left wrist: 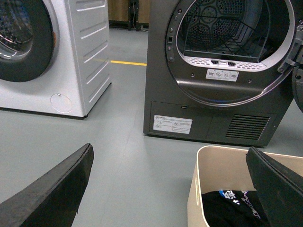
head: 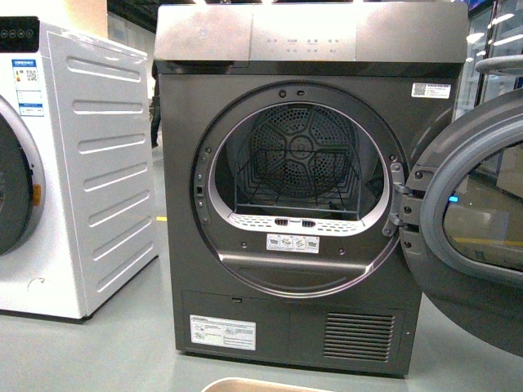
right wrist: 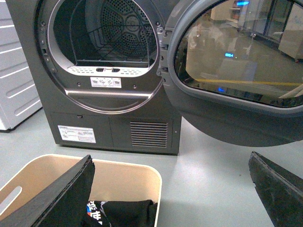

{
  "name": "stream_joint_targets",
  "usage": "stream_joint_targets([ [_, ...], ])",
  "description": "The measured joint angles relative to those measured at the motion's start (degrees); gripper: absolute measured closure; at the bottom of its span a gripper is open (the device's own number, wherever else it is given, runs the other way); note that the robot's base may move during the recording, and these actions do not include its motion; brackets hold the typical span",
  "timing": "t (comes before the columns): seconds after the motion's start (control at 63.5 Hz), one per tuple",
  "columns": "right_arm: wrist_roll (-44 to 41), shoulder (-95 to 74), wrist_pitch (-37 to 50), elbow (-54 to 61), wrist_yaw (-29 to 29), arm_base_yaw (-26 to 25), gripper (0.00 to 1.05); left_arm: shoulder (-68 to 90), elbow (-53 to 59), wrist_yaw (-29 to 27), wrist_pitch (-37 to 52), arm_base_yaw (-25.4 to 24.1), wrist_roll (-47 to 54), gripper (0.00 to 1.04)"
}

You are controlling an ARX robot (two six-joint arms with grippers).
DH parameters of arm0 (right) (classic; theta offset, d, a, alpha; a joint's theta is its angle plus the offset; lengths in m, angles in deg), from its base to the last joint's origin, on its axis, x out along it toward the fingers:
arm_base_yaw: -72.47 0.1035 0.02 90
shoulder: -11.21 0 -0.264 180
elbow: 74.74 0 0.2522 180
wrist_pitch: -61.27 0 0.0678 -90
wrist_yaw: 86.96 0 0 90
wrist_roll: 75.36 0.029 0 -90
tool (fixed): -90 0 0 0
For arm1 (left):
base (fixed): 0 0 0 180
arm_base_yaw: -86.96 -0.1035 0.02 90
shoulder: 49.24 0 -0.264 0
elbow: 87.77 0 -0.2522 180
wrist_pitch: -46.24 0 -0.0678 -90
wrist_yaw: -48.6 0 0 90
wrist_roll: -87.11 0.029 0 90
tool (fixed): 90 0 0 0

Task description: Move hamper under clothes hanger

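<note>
Much bare floor [left wrist: 128,165] beside hamper [left wrist: 195,194]

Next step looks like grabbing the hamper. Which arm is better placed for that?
Right, narrowly. The right gripper, jaws open, straddles the hamper wall about midway between them. The left gripper, also open, has the opposite wall off-centre, so it probably needs more shifting.

The left fingers [left wrist: 52,198] and right fingers [right wrist: 57,203] are 2 matte black tapered wedges each (rough-textured).
</note>
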Motion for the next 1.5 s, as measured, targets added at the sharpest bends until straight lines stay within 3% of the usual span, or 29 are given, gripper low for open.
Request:
stream_joint_targets([
  [0.378,0.0,0.0,0.0,0.0,0.0,0.0,0.08,0.22,-0.09,-0.2,-0.31,0.09,-0.15,0.07],
  [0.457,0.15,-0.17,-0.28,-0.07,0.66,-0.11,0.08,10.01,-5.33,-5.05,-13.53,-0.24,-4.94,0.07],
  [0.504,1.09,-3.52,-6.84,-2.71,6.4,-1.81,0.08,16.06,-6.45,-4.94,-14.58,-1.55,-5.7,0.07],
  [0.567,1.09,-15.45,-10.99,-6.67,12.61,-4.26,0.08,26.12,-8.57,-4.33,-9.84,-2.84,-4.92,0.07],
  [0.851,0.81,-53.0,4.48,-16.94,13.99,-3.06,0.08,65.77,-22.49,0.13,10.91,-3.8,2.4,0.07],
  [0.977,0.57,-70.27,6.29,-23.89,12.11,-0.26,0.08,81.77,-31.21,2.1,10.93,-1.92,6.16,0.07],
  [1.197,-0.61,-86.95,9.64,-31.58,7.23,0.02,0.08,96.24,-38.99,2.45,10.36,0.81,9.01,0.07],
  [1.497,-2.43,-104.85,8.61,-43.39,4.11,0.48,0.08,111.45,-48.54,-0.68,14.05,4.5,3.02,0.07],
])
